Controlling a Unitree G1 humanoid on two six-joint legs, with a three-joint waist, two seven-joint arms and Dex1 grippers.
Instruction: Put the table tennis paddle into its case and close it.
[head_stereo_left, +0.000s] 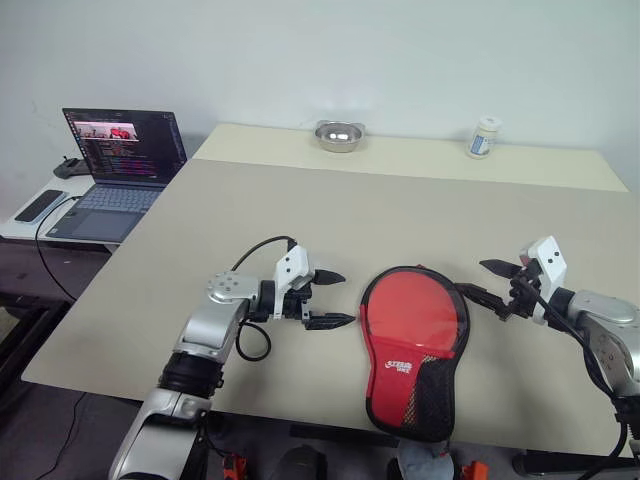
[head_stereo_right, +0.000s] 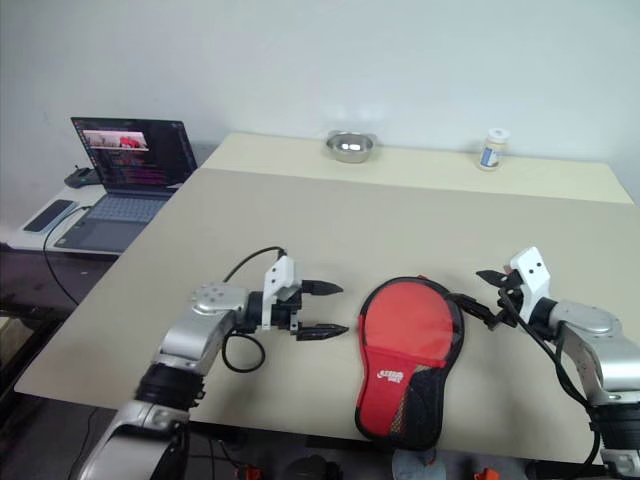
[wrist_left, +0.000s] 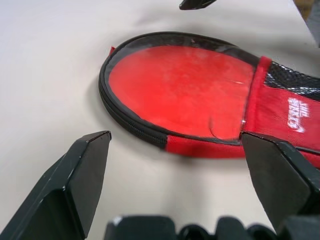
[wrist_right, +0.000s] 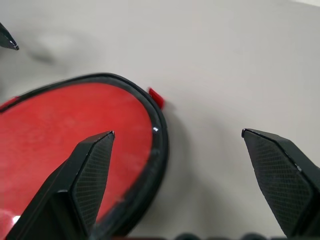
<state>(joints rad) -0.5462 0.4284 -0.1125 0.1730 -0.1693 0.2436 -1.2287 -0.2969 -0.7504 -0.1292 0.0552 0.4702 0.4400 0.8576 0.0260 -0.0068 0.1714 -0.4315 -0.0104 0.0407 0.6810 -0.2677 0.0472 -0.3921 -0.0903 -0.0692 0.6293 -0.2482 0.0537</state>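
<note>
Both sets of my fingers are spread as wide as they go and holding nothing. My left gripper (head_stereo_left: 332, 298) hangs just off the table, pointing across at the round end of the case (head_stereo_left: 414, 348), close beside it but not touching. My right gripper (head_stereo_left: 492, 284) mirrors that from the other side, one finger over the case's far edge and the other outside it. I read that as a bracket: one hand each side, ready to pin the pouch and work its rim.

The case lies flat near the front edge of the beige table (head_stereo_left: 300, 210), round end away from me, red side up, the mesh pocket and white lettering at the narrow end nearest me. From my left wrist the round part shows a red face (wrist_left: 180, 87) under a glossy clear panel, ringed by the black zip (wrist_left: 131, 125). Whether that red is the table tennis paddle already inside, I can't tell; no wooden handle shows. The zip looks shut along the stretch I see, and a small red tab (wrist_right: 156, 97) sticks out by my right fingers.

Farther back sit a metal bowl (head_stereo_left: 339, 134) and a small jar (head_stereo_left: 484, 137); a laptop (head_stereo_left: 122, 165) stands off to my left.
</note>
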